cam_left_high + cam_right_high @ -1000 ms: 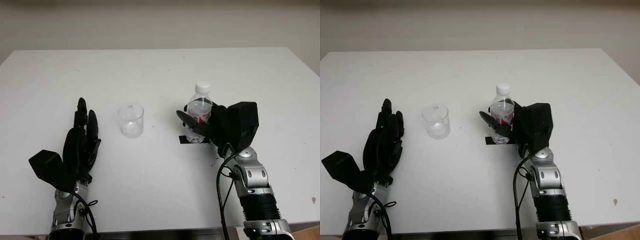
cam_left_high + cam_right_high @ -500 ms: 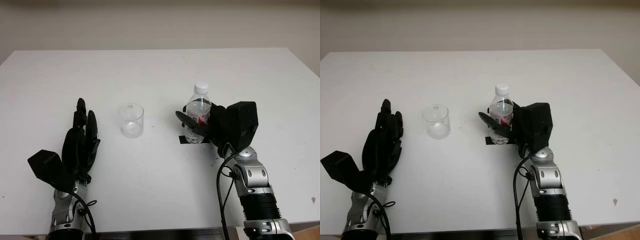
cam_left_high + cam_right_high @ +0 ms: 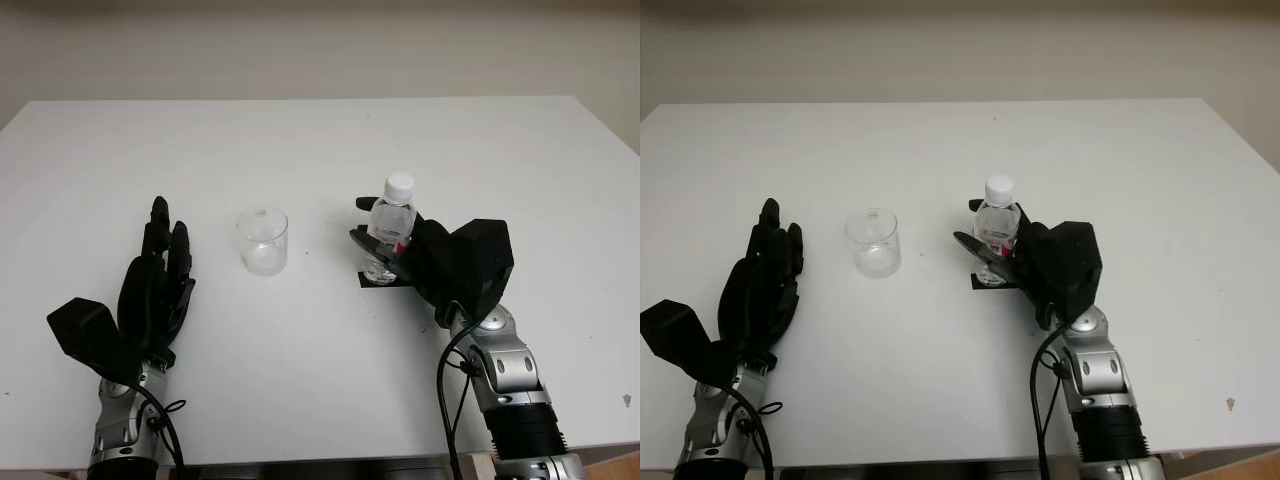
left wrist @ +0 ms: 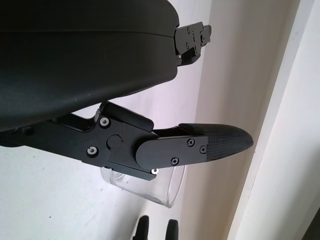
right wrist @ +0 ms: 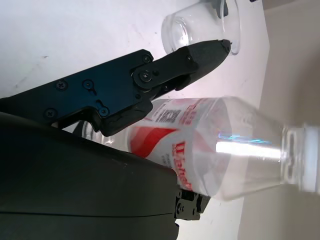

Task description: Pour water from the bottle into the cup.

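A clear plastic water bottle (image 3: 391,222) with a white cap (image 3: 399,185) and a red label stands just right of the table's middle, over a black mark (image 3: 372,281). My right hand (image 3: 372,230) is opening around its body from the right, fingers (image 5: 200,52) wrapping the front, and the bottle (image 5: 215,155) leans slightly. An empty clear cup (image 3: 262,240) stands upright a hand's width to the bottle's left; it is the cup (image 5: 200,27) beyond the fingertips in the right wrist view. My left hand (image 3: 160,275) is open, left of the cup (image 4: 152,192) and apart from it.
The white table (image 3: 320,140) runs wide on all sides, with a wall behind its far edge. A small dark speck (image 3: 627,400) lies near the front right corner. A cable (image 3: 445,380) loops beside my right forearm.
My right hand has shifted the bottle slightly left and away, so it now leans a little. My left hand has drifted a bit toward the front left.
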### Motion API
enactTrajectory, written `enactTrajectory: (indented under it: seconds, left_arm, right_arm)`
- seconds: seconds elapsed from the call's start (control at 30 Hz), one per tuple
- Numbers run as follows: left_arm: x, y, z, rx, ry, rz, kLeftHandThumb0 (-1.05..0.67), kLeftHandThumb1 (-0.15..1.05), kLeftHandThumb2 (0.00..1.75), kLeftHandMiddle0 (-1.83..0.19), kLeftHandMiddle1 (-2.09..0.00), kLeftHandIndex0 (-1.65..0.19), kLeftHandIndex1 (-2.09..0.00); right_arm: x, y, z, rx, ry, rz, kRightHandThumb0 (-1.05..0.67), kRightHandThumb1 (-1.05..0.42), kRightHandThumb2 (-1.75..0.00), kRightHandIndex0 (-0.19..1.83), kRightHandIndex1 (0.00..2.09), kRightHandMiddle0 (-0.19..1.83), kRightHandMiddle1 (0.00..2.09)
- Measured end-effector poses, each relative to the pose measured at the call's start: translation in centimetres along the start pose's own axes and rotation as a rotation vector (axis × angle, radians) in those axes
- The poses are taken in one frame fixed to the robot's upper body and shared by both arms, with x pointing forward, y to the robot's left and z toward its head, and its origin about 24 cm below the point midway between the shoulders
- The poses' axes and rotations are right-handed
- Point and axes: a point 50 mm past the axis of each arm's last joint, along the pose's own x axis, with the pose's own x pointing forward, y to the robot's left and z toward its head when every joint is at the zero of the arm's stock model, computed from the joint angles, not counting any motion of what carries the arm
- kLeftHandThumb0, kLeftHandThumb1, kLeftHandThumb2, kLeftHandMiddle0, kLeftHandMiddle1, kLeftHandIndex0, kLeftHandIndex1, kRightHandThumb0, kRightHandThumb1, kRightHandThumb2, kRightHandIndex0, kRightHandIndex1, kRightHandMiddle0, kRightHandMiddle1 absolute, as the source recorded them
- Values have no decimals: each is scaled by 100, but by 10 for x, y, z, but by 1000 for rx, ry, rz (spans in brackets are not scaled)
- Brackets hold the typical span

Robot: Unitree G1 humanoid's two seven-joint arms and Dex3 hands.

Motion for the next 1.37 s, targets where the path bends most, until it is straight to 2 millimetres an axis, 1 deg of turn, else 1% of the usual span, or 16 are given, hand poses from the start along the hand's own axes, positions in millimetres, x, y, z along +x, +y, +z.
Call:
enactTrajectory:
  seconds: [0.03,0.13,0.33,0.53,0.73,0.97,1.1,1.37]
  left_arm:
    - [0,0,0,1,0,-1,-75,105,47,18,-5,18,-5]
    - [0,1,0,3,0,-1,-75,105,47,18,-6,17,-6]
    - [0,1,0,2,4,2,-75,105,47,17,-5,17,-6]
    - [0,1,1,5,1,2,-75,105,48,18,-5,17,-5]
    - [0,2,1,9,-3,3,-75,105,48,17,-5,17,-5]
    - [0,2,1,8,-1,4,-75,105,48,18,-5,17,-5]
    - [-1,2,1,10,-1,4,-75,105,48,17,-6,17,-6]
    - [-2,2,1,13,-4,2,-75,105,49,17,-5,18,-5]
  right_arm:
    - [-1,0,-1,-1,0,3,-87,-92,-5,-19,1,-19,3]
    - [-3,0,-3,5,-2,4,-89,-90,-4,-19,0,-19,0]
    - [-8,1,-6,28,-24,23,-83,-89,-5,-19,0,-19,0]
    - [-10,0,-6,27,-66,24,-86,-90,-5,-19,0,-19,0]
    - [-12,-4,-6,25,-87,-14,-89,-91,-6,-19,0,-19,0]
    - [-11,-8,-18,-3,-94,-72,-90,-91,-5,-19,0,-19,0]
    - [-7,-6,-26,-47,-98,-101,-93,-91,-6,-19,0,-19,0]
    - [1,1,-25,-89,-147,-97,-96,-92,-5,-19,0,-19,0]
